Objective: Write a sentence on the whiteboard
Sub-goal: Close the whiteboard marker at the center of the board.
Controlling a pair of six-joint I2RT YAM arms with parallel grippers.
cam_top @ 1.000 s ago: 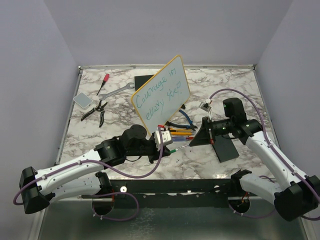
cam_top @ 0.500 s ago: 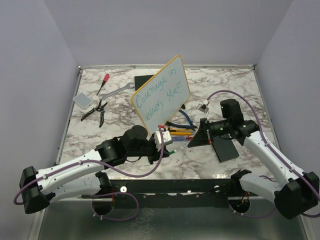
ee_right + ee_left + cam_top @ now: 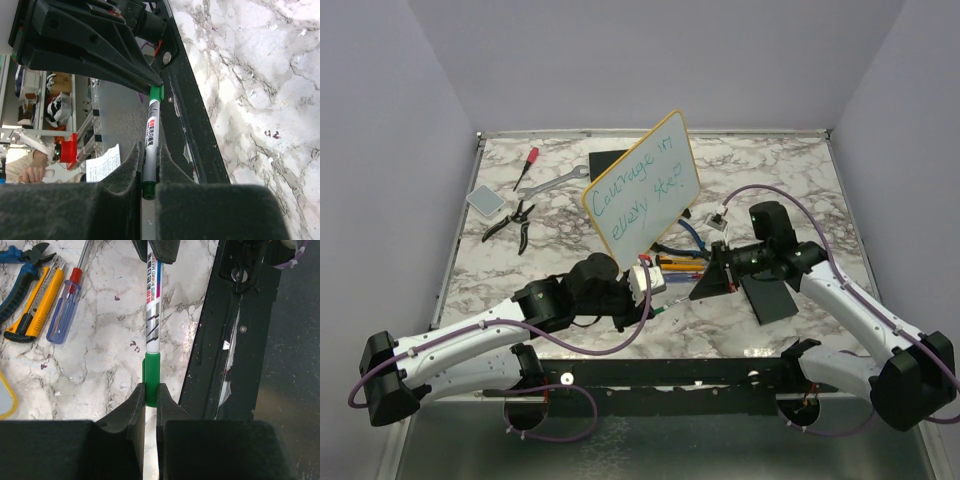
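**Top view.** Left arm stretched low from its base toward the middle of the table (image 3: 800, 190), forearm almost level, wrist turned so that the fingers point toward the right arm. Right arm bent at the elbow, forearm reaching inward, fingers angled down toward the left arm. Grippers tip to tip, near each other but not touching, joined only by the marker (image 3: 677, 296).

**Left wrist view.** Left gripper (image 3: 150, 395): both fingers clamped on the green cap (image 3: 152, 372), pads pressed against its two sides. White marker barrel running straight ahead of the fingertips into the black fingers of the other gripper. Ahead and to the left of the fingertips, lying flat on the marble: screwdriver (image 3: 64, 310), yellow utility knife (image 3: 37, 302), blue-handled pliers (image 3: 25, 275).

**Right wrist view.** Right gripper (image 3: 148, 160): fingers closed on the barrel near its tail end, cap end pointing forward into the left gripper's fingers.

**Whiteboard** (image 3: 672, 150): standing on edge, tilted, beyond both sets of fingertips on the far side from the bases, apart from either gripper. What props it up cannot be told.

**Sentence** (image 3: 638, 190): teal cursive in two slanted lines across the board's face.
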